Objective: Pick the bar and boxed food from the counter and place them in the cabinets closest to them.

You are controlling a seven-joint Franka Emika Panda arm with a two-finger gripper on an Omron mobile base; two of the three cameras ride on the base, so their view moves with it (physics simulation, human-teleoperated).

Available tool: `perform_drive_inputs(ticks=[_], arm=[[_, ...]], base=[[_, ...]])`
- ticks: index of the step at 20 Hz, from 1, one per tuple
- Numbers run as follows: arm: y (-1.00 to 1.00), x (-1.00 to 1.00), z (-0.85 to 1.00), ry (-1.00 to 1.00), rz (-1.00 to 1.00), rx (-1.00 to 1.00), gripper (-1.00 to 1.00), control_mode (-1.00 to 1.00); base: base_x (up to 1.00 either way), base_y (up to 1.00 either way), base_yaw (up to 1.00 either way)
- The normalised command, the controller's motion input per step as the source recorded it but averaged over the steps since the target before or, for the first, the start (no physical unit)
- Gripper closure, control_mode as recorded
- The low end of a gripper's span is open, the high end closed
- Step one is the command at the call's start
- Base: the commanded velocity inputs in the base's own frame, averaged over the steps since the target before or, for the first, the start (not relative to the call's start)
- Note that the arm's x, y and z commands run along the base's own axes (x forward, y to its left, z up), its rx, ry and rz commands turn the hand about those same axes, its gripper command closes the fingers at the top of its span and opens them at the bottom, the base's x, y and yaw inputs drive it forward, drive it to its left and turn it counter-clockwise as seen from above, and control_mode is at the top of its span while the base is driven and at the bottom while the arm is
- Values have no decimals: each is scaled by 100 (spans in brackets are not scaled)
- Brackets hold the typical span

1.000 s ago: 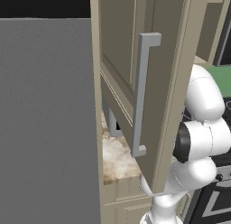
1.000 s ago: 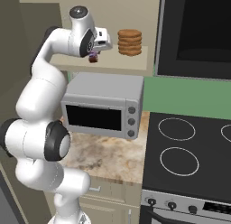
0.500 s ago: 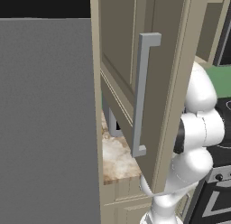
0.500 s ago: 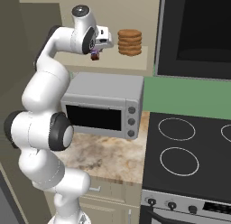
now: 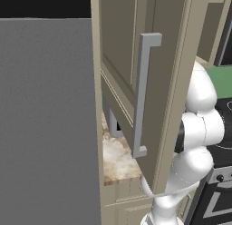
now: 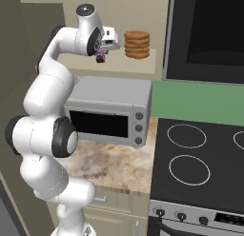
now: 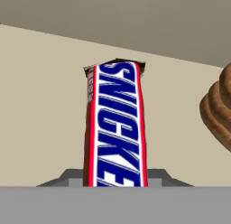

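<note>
inside the open cabinet [image 6: 152, 63] — pincer [image 6: 100, 57] clamped on the bar [image 7: 115, 128].

Arm raised high, elbow bent, gripper [image 6: 101, 56] reaching far and right at shelf height, jaws clamped.

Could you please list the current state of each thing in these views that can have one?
gripper: shut on the bar, raised into the open cabinet.
bar: held, sticking out ahead of the hand, not yet set down.
cabinet door: swung open.
cabinet shelf: exposed, bearing a stack of brown cookies.
toaster oven: door closed, on the counter.
stovetop: rings bare.
</note>
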Motion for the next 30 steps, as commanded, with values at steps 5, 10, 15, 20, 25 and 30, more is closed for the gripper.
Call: perform_drive_inputs(ticks=[5,10,15,20,25,30], arm=[[0,3,-6,0,0,0,100,-100],[0,8,-8,0,0,0,100,-100],[0,14,-9,0,0,0,100,-100],[0,28,-6,0,0,0,100,-100],[0,25,-11,0,0,0,100,-100],[0,14,-27,-2,0,0,100,-100]], base=[[0,0,0],[0,0,0],[0,0,0],[0,0,0],[0,0,0],[0,0,0]])
